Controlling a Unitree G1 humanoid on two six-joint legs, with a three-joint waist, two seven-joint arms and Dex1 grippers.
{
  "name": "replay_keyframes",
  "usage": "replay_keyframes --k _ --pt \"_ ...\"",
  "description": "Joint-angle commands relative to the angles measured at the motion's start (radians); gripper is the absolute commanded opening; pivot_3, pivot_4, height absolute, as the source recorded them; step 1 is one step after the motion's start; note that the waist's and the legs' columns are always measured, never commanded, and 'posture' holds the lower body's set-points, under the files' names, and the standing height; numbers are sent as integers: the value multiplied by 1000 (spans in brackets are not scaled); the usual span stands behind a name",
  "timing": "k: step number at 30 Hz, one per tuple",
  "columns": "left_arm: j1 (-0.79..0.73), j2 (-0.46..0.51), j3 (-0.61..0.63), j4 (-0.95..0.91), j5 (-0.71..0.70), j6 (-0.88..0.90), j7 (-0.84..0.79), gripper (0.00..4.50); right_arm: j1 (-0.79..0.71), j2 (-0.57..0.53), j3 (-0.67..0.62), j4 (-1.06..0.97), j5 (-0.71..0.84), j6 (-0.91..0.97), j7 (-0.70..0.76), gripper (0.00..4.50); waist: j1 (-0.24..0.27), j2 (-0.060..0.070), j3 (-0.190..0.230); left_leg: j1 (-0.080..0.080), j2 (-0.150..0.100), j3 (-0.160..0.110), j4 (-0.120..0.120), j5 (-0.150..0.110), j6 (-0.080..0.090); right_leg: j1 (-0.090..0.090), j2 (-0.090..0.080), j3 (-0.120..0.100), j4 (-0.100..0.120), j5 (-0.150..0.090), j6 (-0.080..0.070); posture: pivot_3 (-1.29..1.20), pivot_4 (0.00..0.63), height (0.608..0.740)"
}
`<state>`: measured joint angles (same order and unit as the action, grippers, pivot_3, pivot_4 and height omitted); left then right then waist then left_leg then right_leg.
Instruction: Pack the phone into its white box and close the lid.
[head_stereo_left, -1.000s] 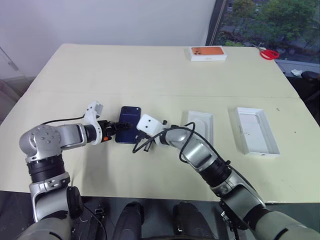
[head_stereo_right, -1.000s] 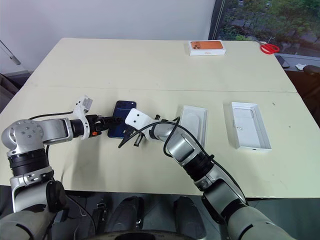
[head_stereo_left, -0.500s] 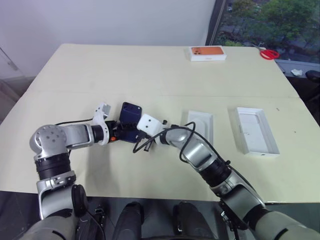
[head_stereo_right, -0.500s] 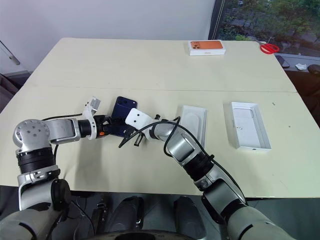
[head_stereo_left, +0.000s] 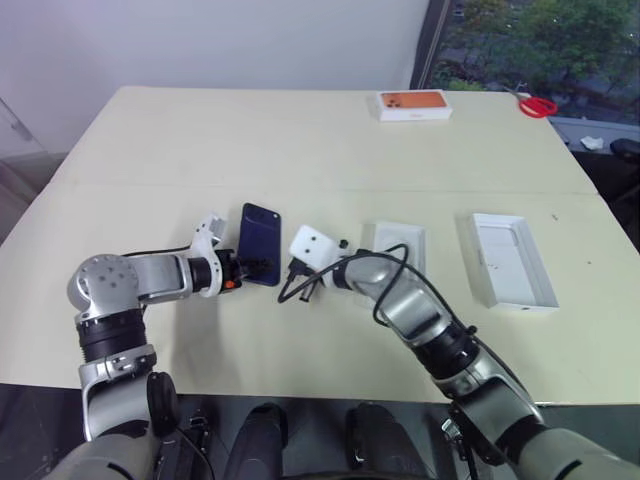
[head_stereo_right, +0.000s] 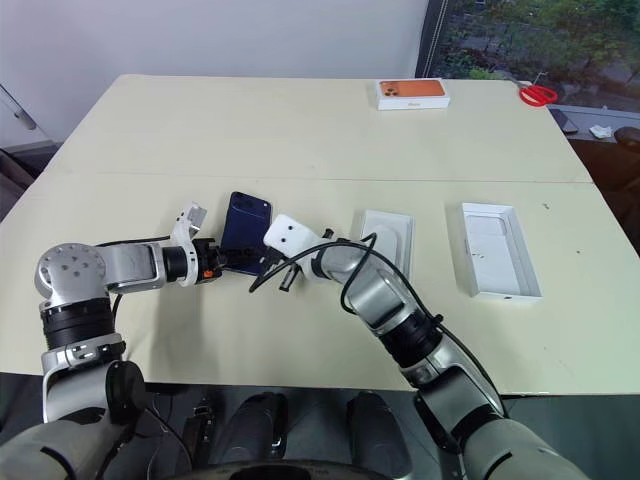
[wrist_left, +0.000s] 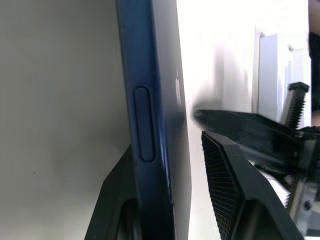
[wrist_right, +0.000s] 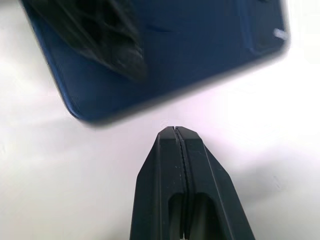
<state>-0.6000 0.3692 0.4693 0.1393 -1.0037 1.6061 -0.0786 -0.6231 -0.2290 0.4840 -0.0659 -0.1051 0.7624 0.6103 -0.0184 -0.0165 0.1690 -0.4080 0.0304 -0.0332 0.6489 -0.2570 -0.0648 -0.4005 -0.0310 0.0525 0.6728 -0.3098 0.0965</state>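
Nearest the robot, the left gripper (head_stereo_left: 243, 268) is closing round the near end of the phone (head_stereo_left: 259, 257), one black finger still clear of its back, and the dark blue slab lies roughly flat, back up, with its long axis running away from the robot; no brand mark or writing on it can be read. Just beside it the right gripper (wrist_right: 174, 133) is clenched on nothing, its tips apart from the phone's glossy back. Farther right lie a white moulded insert (head_stereo_left: 402, 247) and then the white box (head_stereo_left: 512, 262), both lengthwise away from the robot, and at the far edge sit a white box with an orange top (head_stereo_left: 414, 105) and red scissors (head_stereo_left: 537, 106).
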Motion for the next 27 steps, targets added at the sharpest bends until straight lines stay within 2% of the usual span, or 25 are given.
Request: replay_keyframes --k 1,3,4,9,15,19,23,27 --pt "0 -3 29 -15 -31 8 -1 1051 0 -21 -41 -139 28 55 20 0 -1 0 0 0 0 0 0 0 0 0 0 0 0 0 0 0 150 740" --pt "-2 -6 32 -16 -33 8 -3 269 -1 -34 -54 -190 42 95 27 0 -1 0 0 0 0 0 0 0 0 0 0 0 0 0 0 0 150 740" --pt "-6 -8 34 -15 -35 8 -2 50 -1 -42 -61 -217 49 116 31 0 -2 0 0 0 0 0 0 0 0 0 1 0 0 0 0 0 150 740" --pt "-35 -45 56 -75 -84 8 -18 50 12 -105 -124 -365 109 230 55 0 1 0 1 -1 0 0 -1 0 0 -2 0 1 0 0 0 0 150 740" --pt "-98 -177 -12 -192 -112 8 -1 50 99 -314 -347 -507 211 311 121 0 21 -3 2 -4 -2 0 0 0 0 0 -2 -1 -4 0 0 0 150 740" --pt "-150 -393 -66 -157 -72 3 85 50 183 -466 -513 -507 261 295 168 0 29 -3 2 -2 -3 0 0 0 1 3 -2 -1 -6 0 0 0 150 740" --pt "-209 -572 -41 -83 -25 -7 185 50 283 -565 -585 -488 268 260 166 0 22 -5 3 -2 -3 1 0 -1 2 3 -1 -1 -8 0 0 0 150 740" --pt "-249 -655 -48 -9 -10 8 251 50 363 -622 -643 -480 276 235 156 0 -2 -4 3 0 -1 1 -1 -1 2 3 2 1 -6 0 0 0 150 740"
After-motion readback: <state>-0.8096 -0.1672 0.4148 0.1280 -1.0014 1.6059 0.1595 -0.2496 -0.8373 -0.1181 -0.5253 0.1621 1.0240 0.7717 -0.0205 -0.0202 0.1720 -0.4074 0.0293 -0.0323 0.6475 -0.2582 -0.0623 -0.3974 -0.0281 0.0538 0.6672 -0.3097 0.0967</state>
